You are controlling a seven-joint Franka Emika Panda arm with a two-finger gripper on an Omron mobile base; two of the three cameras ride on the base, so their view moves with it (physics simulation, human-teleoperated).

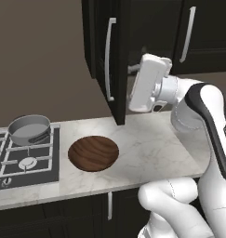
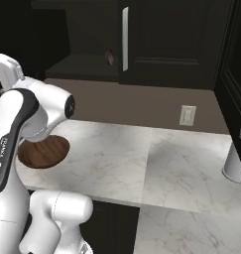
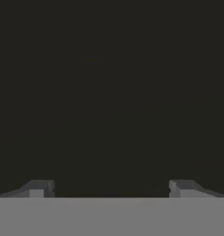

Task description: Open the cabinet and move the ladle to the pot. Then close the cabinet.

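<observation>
Up at the cabinet (image 1: 112,56), left door swung open, gripper (image 3: 111,189) at its inner side with jaws spread wide, pinching nothing. Ladle (image 2: 109,57) sits on the cabinet shelf. Pot (image 1: 29,128) rests on stove (image 1: 21,160), beside wooden dish (image 1: 93,153).

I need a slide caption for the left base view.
Cabinet door swung open; the hand is at its inner side, above the wooden dish.

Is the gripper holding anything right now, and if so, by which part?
Nothing is held. In the hand view the gripper has its jaws wide apart with only dark cabinet surface ahead and nothing between the fingertips.
</observation>
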